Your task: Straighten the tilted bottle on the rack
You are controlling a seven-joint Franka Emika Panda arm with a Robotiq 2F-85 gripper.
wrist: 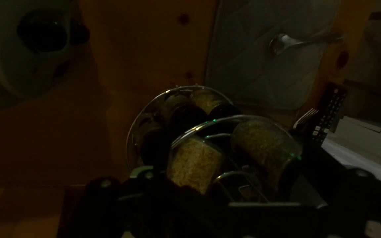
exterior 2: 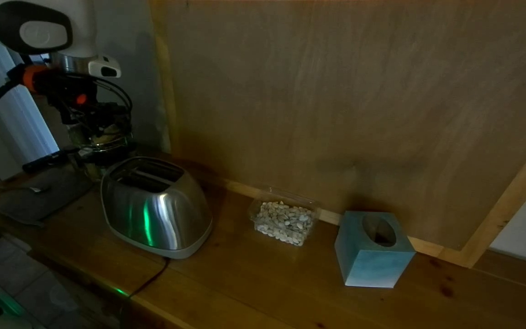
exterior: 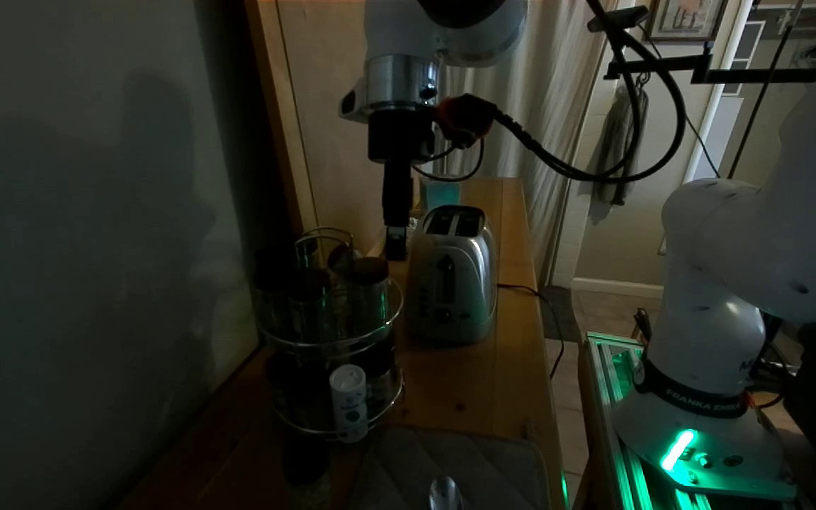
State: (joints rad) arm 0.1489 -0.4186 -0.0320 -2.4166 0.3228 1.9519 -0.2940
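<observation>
A plain wall (exterior: 89, 234) is standing in deep shadow, and a broad wood panel (exterior 2: 336, 105) is backing part of the long wooden counter (exterior: 450, 382), whose boards are showing dull orange in the gloom. Beyond it a pale curtain (exterior: 557, 85) is hanging in folds. The white robot arm (exterior: 716, 262) is arching above the counter, a green light (exterior: 678, 450) glowing at its base.

Near the silver toaster (exterior: 452, 290), the round wire rack (exterior: 337, 343) is carrying jars (exterior: 367, 290) on two tiers. A quilted mat (exterior: 479, 460) is lying beside the rack. The gripper (exterior: 396, 244) is hanging near rack and toaster, clear of the jars, its jaws standing wide apart.

Farther along, a blue box (exterior 2: 375, 265) is showing an oval hole in its top, and a clear tub (exterior 2: 292, 197) is holding pale, pebble-like pieces (exterior 2: 286, 224). On the rack's upper tier a jar (wrist: 260, 138) is holding greenish contents; close by it, what I am taking for the tilted bottle (wrist: 193, 162) is leaning, yellowish bits showing through its clear wall. A white canister (exterior: 349, 404) is standing at the lower tier's front. On the mat a spoon (wrist: 279, 44) is resting.
</observation>
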